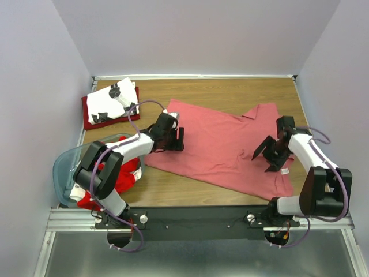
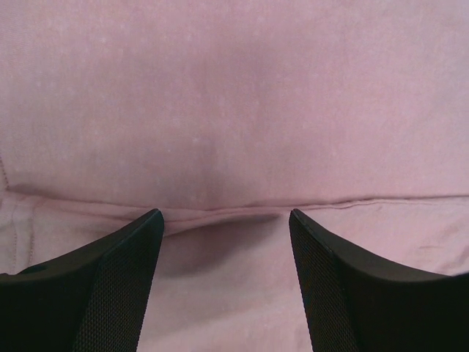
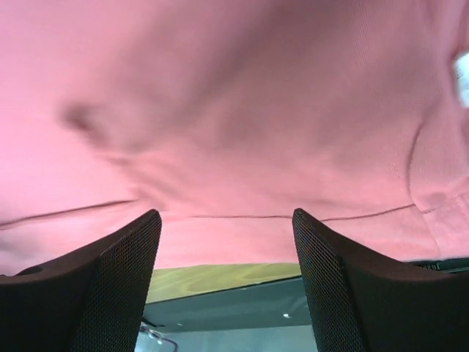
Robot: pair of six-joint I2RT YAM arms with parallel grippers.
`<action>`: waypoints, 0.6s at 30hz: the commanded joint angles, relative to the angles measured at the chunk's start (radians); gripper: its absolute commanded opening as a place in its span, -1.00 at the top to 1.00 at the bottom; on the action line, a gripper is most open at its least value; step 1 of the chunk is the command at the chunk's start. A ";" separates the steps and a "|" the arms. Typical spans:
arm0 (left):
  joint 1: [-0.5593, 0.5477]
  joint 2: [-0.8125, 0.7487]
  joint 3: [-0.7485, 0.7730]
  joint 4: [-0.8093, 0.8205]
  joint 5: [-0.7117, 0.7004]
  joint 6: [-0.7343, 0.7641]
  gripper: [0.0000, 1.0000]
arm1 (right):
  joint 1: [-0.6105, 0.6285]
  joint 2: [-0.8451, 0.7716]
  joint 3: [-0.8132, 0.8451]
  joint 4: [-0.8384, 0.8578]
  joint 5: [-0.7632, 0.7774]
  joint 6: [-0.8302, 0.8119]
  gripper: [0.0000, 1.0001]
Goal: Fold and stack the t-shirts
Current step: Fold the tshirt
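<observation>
Both sets of jaws stand wide apart with nothing between them. The left gripper (image 1: 174,140) is over the left edge of the salmon-pink shirt (image 1: 225,144), and the right gripper (image 1: 263,160) is over its right part, near the hem.

That shirt is the largest thing in the overhead view. It lies spread across the middle of the wooden table (image 1: 230,92), slightly rumpled, its collar toward the upper right of the frame.

At the lower left, a translucent pale-blue tub (image 1: 60,167) sits at the table's edge. It holds a bunched bright red shirt (image 1: 128,173) with some white cloth (image 1: 74,194) beside it; the left arm partly covers them.

At the upper left, a folded white shirt with black prints (image 1: 112,98) lies on top of a folded dark red shirt (image 1: 89,119).

Only the overhead view shows the tub and the stack. The left wrist view is filled by pink cloth, with a seam running across just ahead of the fingertips. The right wrist view shows the shirt's hem, with a strip of wood grain below it between the fingers.
</observation>
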 commanded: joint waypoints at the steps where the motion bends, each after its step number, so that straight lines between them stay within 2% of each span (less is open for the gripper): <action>1: -0.005 -0.005 0.178 -0.215 -0.010 0.029 -0.57 | -0.002 -0.034 0.220 -0.056 0.077 -0.021 -0.59; 5: 0.029 0.035 0.343 -0.252 -0.024 0.043 -0.62 | -0.006 0.032 0.431 -0.042 0.218 -0.082 -0.60; 9: 0.105 0.139 0.536 -0.252 -0.027 0.051 -0.62 | -0.022 0.176 0.602 0.074 0.277 -0.162 -0.59; 11: 0.125 0.220 0.615 -0.255 -0.030 0.058 -0.62 | -0.043 0.280 0.653 0.125 0.265 -0.174 -0.57; 14: 0.145 0.340 0.794 -0.285 -0.050 0.077 -0.62 | -0.068 0.389 0.757 0.226 0.246 -0.186 -0.55; 18: 0.161 0.487 1.043 -0.343 -0.113 0.095 -0.62 | -0.074 0.619 0.901 0.323 0.254 -0.223 -0.47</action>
